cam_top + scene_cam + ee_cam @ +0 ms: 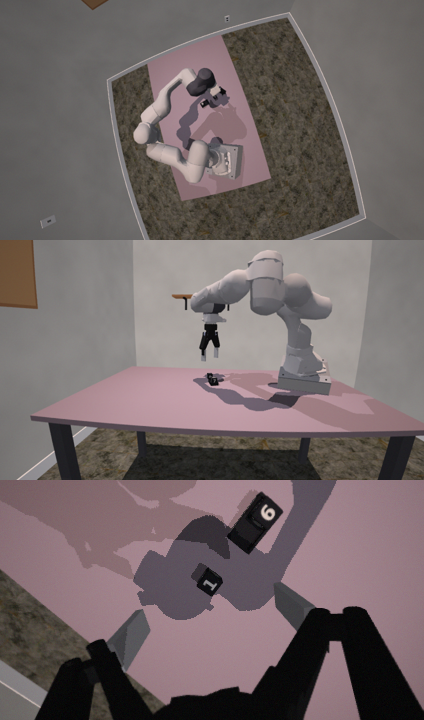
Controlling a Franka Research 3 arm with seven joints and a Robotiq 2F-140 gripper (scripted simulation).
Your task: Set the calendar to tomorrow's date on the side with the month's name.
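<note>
A: Nearest the wrist camera, the gripper point(212, 615) is spread fully wide and holds nothing.

B: Just past it?

A: A loose cube point(210, 583) showing 1 lies on the table point(350, 570); farther off, the tray point(248, 534) carries a cube topped with 6.

B: Step?

A: Probably between grasps. Next: descend squarely over the loose cube.

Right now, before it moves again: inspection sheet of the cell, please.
Surface: pink table, arm shadows across it.
Job's things: loose cube, 1 up, on the table apart from the tray; cube showing 6 sits in the tray.
Clutter: nothing seen.
Gripper: gripper wide open, empty, well above the cubes.
Cables: nothing seen.
Surroundings: grey walls, wall shelf, brown board, mottled floor.
</note>
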